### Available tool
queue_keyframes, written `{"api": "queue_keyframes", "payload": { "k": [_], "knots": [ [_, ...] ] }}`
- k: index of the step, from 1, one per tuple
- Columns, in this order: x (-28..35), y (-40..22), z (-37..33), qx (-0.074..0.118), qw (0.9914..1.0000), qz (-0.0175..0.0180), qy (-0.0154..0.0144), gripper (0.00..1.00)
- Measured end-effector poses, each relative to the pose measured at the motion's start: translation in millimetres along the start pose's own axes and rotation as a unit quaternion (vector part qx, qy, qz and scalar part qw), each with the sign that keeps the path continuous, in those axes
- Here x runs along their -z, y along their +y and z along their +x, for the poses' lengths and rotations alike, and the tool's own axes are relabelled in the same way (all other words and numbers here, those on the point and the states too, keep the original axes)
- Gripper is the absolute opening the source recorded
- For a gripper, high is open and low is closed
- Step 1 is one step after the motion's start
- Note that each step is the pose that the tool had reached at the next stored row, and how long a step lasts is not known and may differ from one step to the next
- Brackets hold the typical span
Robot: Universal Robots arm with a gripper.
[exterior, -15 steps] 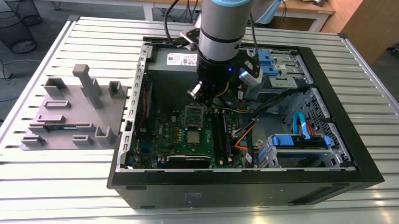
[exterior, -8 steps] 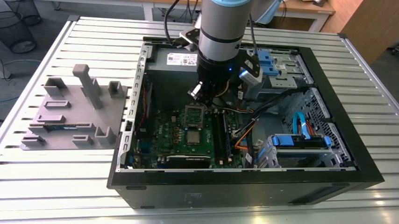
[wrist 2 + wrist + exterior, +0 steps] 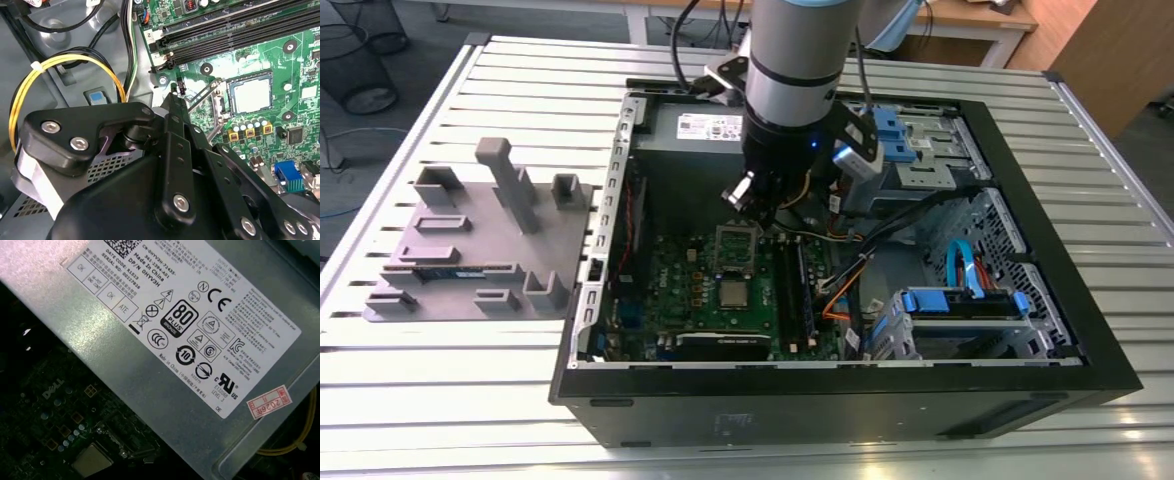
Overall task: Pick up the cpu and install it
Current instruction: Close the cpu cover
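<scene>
Cpu [image 3: 252,94] sits in its socket [image 3: 735,292], apparently already placed; gripper [image 3: 767,205] hovers above the motherboard [image 3: 670,290], clenched shut on nothing; latching the frame remains.

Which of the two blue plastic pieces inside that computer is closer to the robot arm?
The blue bracket right beside the arm; the blue caddy sits farther off, under the blue cable.

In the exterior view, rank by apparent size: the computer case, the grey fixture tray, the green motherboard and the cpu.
1. Computer case, largest.
2. Grey fixture tray and green motherboard: similar apparent extent, and the arm covers part of the board, so no ranking between them.
3. Cpu, smallest, lying on the motherboard.
</scene>
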State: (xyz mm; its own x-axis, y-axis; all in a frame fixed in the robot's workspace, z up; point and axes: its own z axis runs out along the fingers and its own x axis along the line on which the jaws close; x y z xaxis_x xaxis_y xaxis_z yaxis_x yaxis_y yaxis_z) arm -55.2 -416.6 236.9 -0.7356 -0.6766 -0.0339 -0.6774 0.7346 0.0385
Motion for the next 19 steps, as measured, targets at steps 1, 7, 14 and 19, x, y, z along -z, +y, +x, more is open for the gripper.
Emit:
{"api": "queue_keyframes", "payload": {
  "k": [1,7,14,19],
  "knots": [
    [0.2,0.0,0.0,0.0,1.0,0.0,-0.0001,0.11],
    [1.2,0.7,0.7,0.003,1.0,0.0001,-0.0001,0.11],
    [2.9,1.3,1.6,0.006,0.99998,0.0003,-0.0004,0.11],
    [3.4,1.7,3.5,0.01,0.99995,0.0007,-0.0005,0.11]
  ]
}}
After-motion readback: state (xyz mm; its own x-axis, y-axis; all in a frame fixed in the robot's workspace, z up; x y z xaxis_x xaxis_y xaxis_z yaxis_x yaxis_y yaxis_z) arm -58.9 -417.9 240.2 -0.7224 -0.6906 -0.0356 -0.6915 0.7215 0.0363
